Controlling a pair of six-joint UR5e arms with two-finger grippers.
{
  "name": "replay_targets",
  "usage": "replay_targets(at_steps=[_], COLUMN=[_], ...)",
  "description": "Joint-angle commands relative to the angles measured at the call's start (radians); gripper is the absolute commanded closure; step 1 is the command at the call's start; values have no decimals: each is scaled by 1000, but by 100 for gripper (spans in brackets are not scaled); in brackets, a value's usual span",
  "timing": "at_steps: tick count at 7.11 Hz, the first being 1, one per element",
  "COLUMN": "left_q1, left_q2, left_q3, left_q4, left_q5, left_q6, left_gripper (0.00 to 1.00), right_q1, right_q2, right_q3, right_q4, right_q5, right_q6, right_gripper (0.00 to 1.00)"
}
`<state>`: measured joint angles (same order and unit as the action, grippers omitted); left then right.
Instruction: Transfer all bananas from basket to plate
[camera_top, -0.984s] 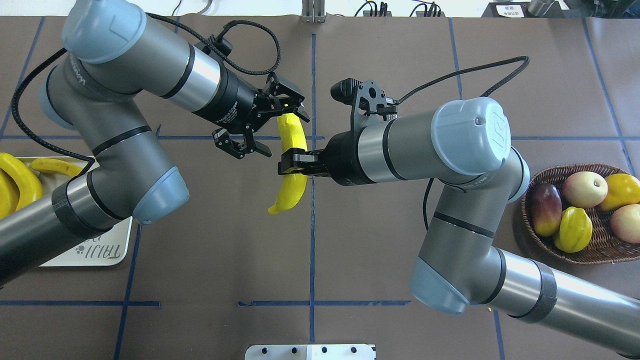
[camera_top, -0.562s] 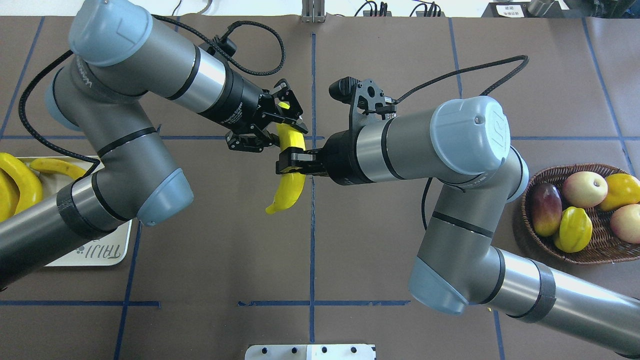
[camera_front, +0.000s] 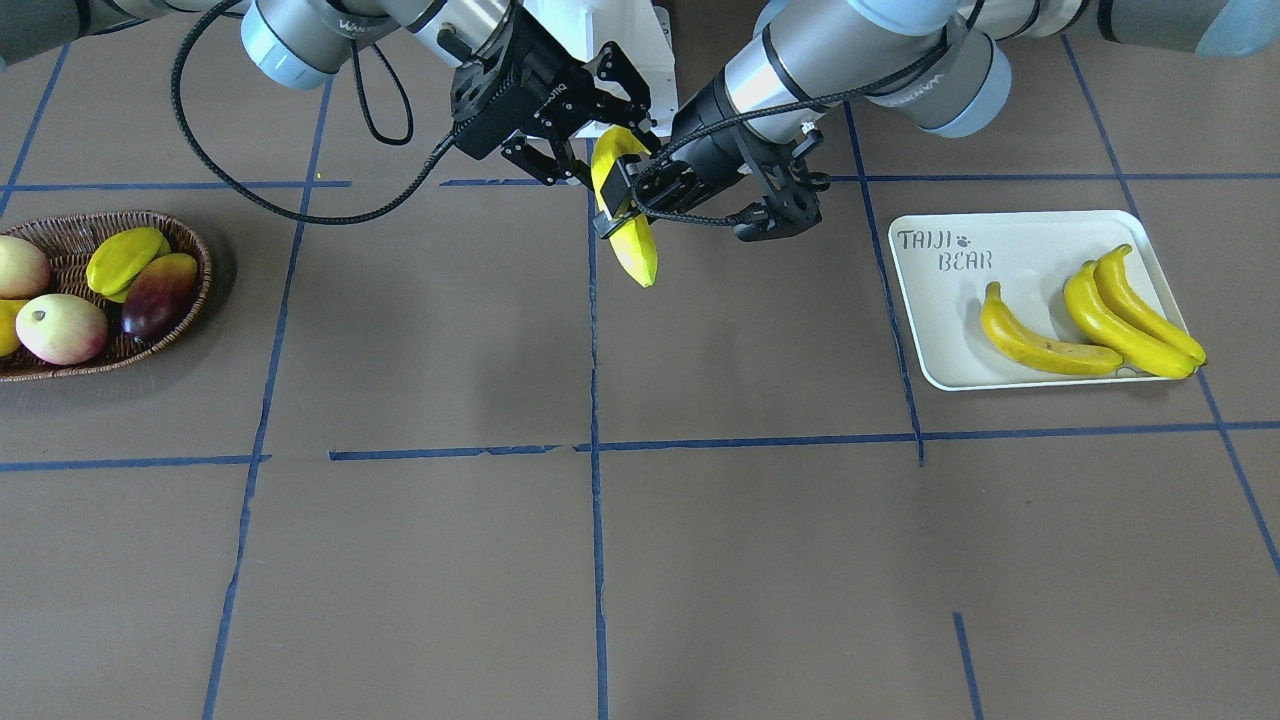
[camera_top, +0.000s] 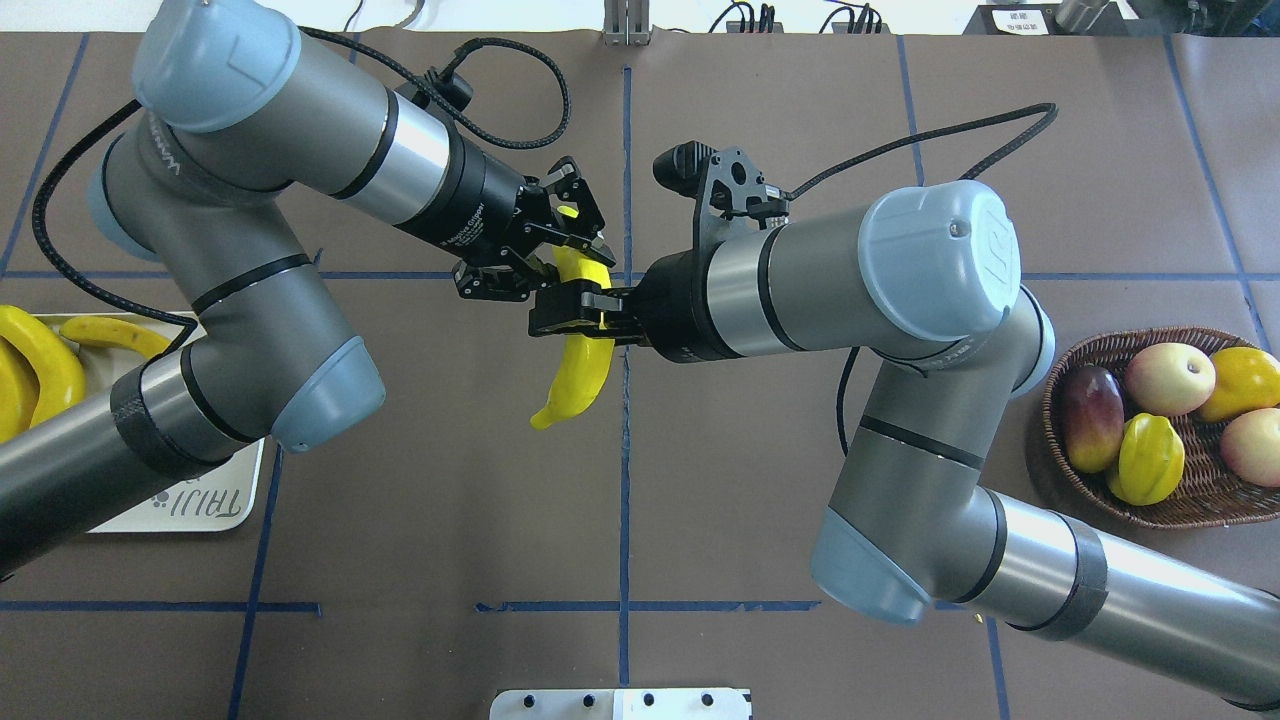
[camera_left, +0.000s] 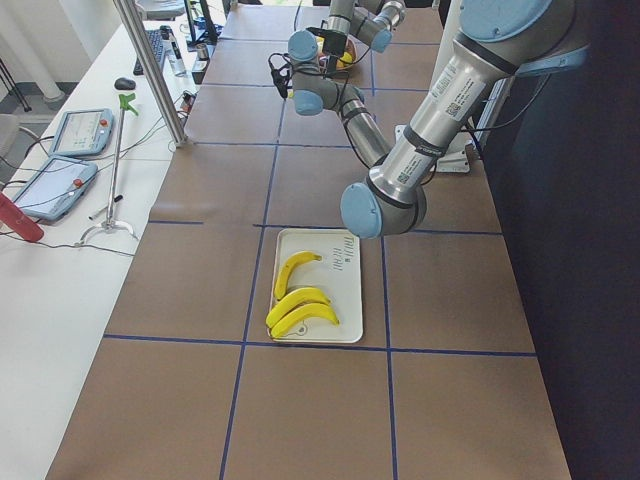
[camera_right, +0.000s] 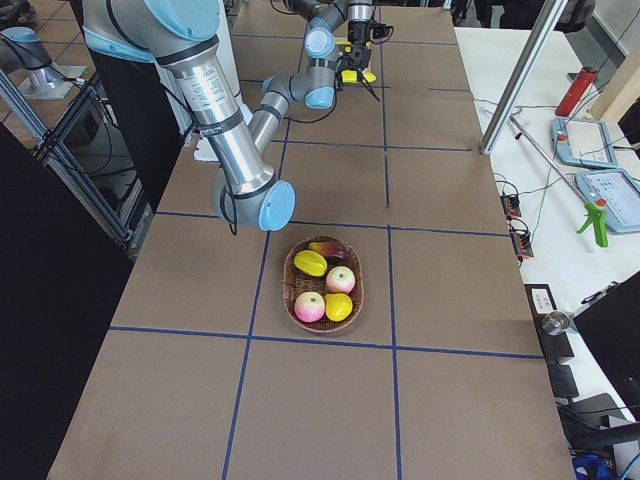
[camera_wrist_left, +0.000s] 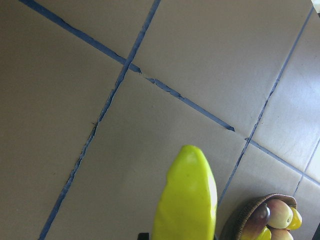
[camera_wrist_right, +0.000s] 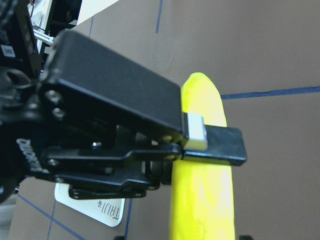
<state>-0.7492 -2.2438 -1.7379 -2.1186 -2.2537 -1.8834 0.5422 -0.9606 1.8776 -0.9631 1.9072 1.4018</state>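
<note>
A yellow banana (camera_top: 573, 372) is gripped above the table (camera_top: 700, 500) by the left hand (camera_top: 548, 262), high up — right hand (camera_top: 570, 312) opening to let go at mid-length.

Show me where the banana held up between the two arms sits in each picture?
Front-facing: banana top centre.
Overhead: centre, beside the blue tape line.
Left side: hidden at the far end.
Right side: a yellow speck, top centre.
Left wrist: bottom centre.
Right wrist: centre-right.
Shared landmark: the blue tape line.
</note>
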Motion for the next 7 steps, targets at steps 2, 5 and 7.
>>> replay_targets(at_steps=[2, 5, 7], left_q1=[-85, -241, -312], left_q2=[71, 246, 352], left_q3=[-14, -3, -8], left_q4=[0, 26, 156], left_q5=[-12, -1, 14], left_q6=[9, 12, 18], left_gripper=[100, 100, 100], right_q1=[72, 169, 232], right_q2=[-10, -16, -18], right_q3=[8, 11, 26], right_q4=[-64, -370, -599], right_q5=[54, 113, 116], right_q6=[3, -38, -203], right_gripper=[0, 0, 0])
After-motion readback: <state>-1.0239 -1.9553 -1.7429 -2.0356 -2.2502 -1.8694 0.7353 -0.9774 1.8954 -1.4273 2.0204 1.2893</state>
